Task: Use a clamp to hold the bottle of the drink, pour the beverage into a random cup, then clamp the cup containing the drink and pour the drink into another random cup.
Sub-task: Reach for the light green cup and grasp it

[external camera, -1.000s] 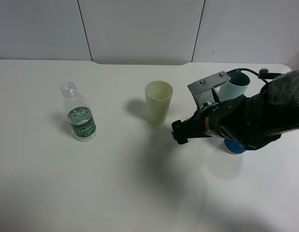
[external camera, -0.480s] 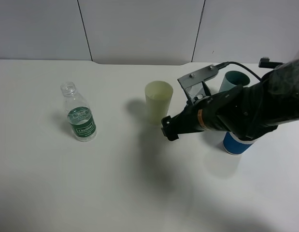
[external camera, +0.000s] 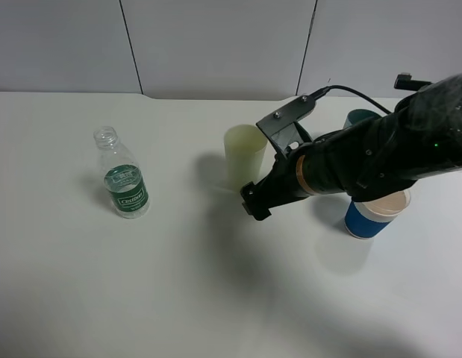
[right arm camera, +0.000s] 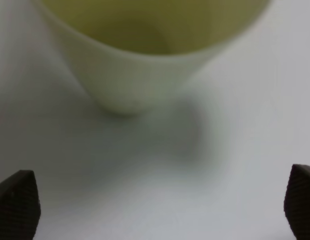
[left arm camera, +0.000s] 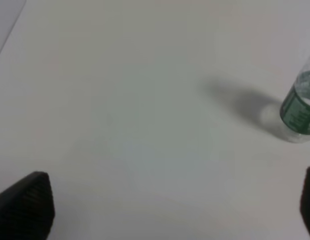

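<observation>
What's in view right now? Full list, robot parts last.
bottle: 1, clear with a green label, no cap, upright on the left of the table
pale yellow-green cup: 1, upright mid-table, just ahead of the right gripper, untouched
teal cup: 1, far right, mostly hidden behind the right arm
blue-banded white cup: 1, right side, partly covered by the arm
table: 1, white
wall panels: pale grey, behind the table
right arm: 1, black, reaching in from the right
right gripper: 1, black fingertips, open, facing the yellow-green cup
left gripper: 1, black fingertips, open, over bare table near the bottle
</observation>
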{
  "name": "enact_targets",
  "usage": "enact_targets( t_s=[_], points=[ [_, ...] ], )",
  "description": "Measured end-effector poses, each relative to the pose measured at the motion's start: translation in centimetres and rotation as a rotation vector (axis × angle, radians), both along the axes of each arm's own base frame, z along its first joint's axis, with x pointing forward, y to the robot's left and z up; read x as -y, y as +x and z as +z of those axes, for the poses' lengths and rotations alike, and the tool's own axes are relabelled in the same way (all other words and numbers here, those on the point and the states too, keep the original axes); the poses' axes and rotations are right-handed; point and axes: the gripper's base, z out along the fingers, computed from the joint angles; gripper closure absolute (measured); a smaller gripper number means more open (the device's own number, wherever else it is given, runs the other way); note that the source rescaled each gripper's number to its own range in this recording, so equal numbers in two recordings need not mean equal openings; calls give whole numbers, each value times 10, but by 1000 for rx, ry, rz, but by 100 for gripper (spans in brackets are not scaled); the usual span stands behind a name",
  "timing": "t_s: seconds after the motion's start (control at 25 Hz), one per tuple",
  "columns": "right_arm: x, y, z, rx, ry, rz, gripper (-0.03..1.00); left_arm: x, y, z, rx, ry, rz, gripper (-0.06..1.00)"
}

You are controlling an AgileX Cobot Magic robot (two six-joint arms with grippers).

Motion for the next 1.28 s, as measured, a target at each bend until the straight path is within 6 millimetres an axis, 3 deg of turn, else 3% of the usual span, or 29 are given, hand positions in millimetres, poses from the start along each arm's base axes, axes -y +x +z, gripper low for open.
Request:
enact_targets(
  t_s=[0.4, 1.28],
  points=[
    [-8, 9, -18, -28, -65, 36, 5, 0, 0, 0, 1, 0, 0, -6],
    [-36, 9, -7, -123, 155, 111, 5, 0, 0, 0, 1, -1, -1, -6]
  ],
)
